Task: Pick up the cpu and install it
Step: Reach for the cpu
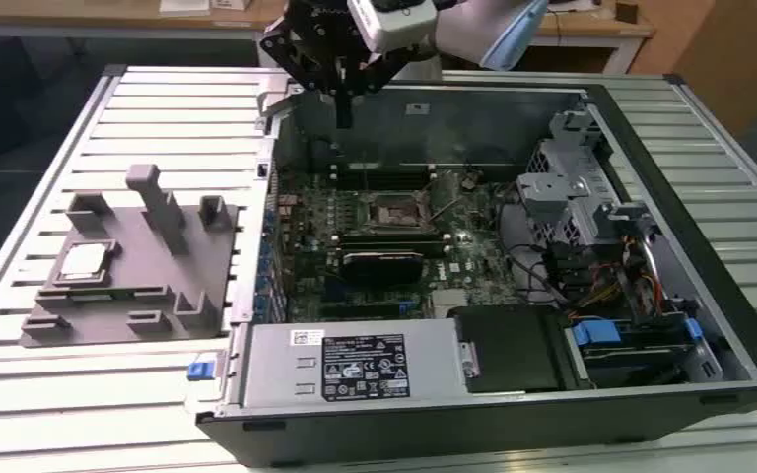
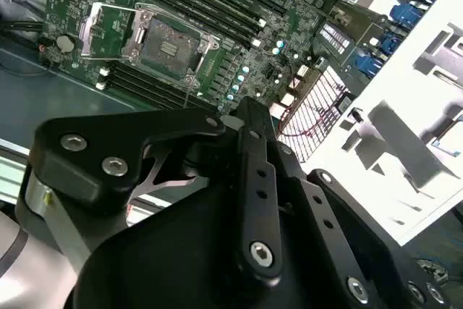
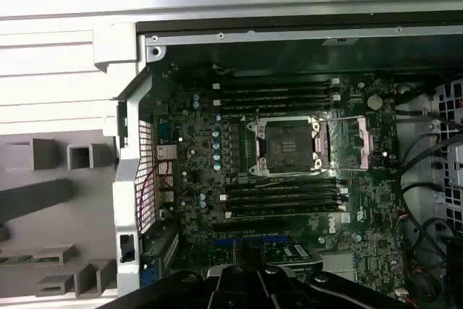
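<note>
The cpu, a small pale silver square, lies flat on the grey plastic fixture at the exterior view's left, outside the computer case. My gripper hangs high over the case's back wall, far from the cpu, shut with nothing between its fingers. Its black linkage is close up in the second wrist view, fingers pressed together. On the green motherboard the dark square socket stands bare, its metal load plate folded open to one side.
The open computer case holds memory slots, a drive cage, cables and a power supply. It rests on a slatted metal table. The case wall stands between the fixture and the motherboard.
</note>
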